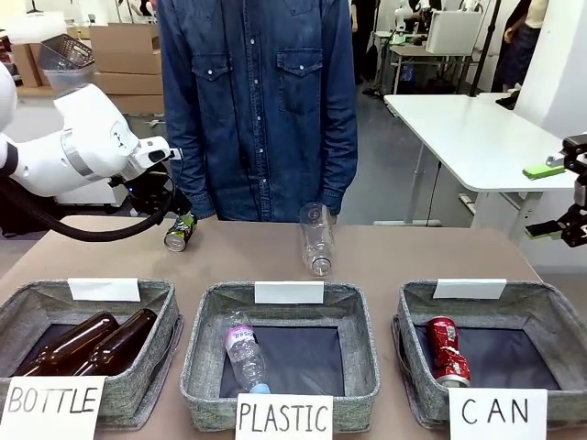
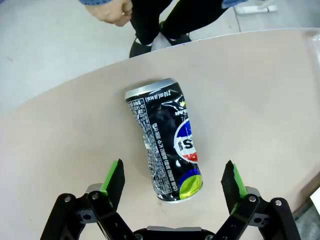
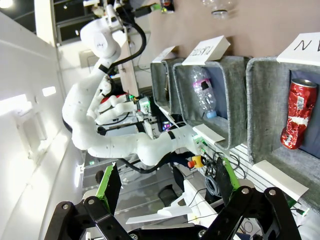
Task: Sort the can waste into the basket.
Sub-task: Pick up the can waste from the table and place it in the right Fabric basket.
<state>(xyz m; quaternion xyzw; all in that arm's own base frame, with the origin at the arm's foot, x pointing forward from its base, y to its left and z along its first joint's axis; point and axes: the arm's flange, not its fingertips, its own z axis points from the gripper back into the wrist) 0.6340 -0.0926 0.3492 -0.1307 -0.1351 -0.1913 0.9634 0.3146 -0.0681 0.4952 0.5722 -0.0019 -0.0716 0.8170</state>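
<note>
In the lower part of the front view you see three grey felt baskets in a row. The basket signed "BOTTLE" (image 1: 18,301) at lower left holds two brown glass bottles (image 1: 92,341). The basket signed "PLASTIC" (image 1: 363,348) in the middle holds one clear plastic bottle (image 1: 244,353). The "CAN" basket (image 1: 541,291) at lower right holds the red can (image 1: 447,350), which lies on the dark bottom near the basket's left wall.

The dark can (image 1: 180,231) lies on the table (image 1: 413,257) at upper left of the front view, outside all baskets, just below the left arm's wrist. The left wrist view shows you this more closely. The left gripper (image 2: 173,170) is released, with its jaws wide. The dark can lies on its side between the two green pads and touches neither. At the top of that view is a hand (image 2: 114,11) of the person.

The right gripper (image 3: 167,172) is also released and grasps nothing. Its view shows the red can in the basket at the right edge.

A second clear bottle (image 1: 317,238) lies on the table in the centre of the front view, in front of the person and well apart from the dark can.
</note>
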